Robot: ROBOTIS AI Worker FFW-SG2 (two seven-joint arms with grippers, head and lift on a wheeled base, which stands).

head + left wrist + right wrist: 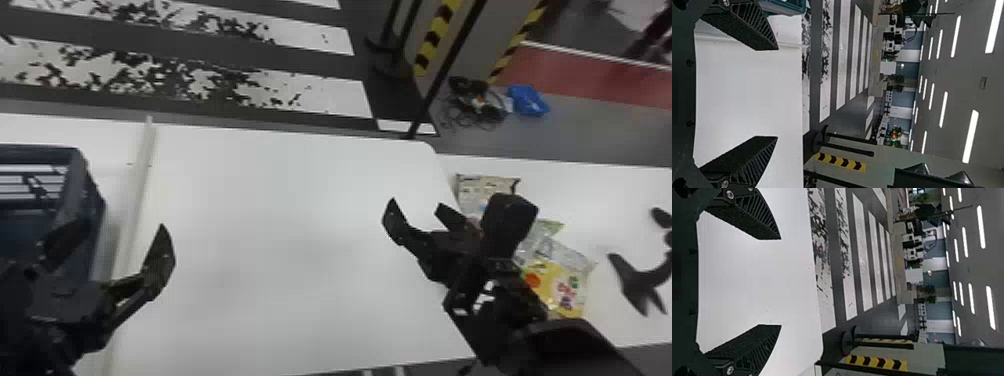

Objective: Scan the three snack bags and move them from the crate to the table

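Head view: left pincer [125, 225] near crate [42, 152], right pincer [416, 203] above table [275, 225], both spread.

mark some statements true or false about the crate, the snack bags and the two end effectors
1. The crate is on the robot's left. True.
2. The left end effector and right end effector are both open. True.
3. The beige snack bag lies farther from the robot than the yellow snack bag. True.
4. The yellow snack bag is in the crate. False: it lies on the table at the robot's right.
5. The left end effector grips the beige snack bag. False: nothing is between its fingers.
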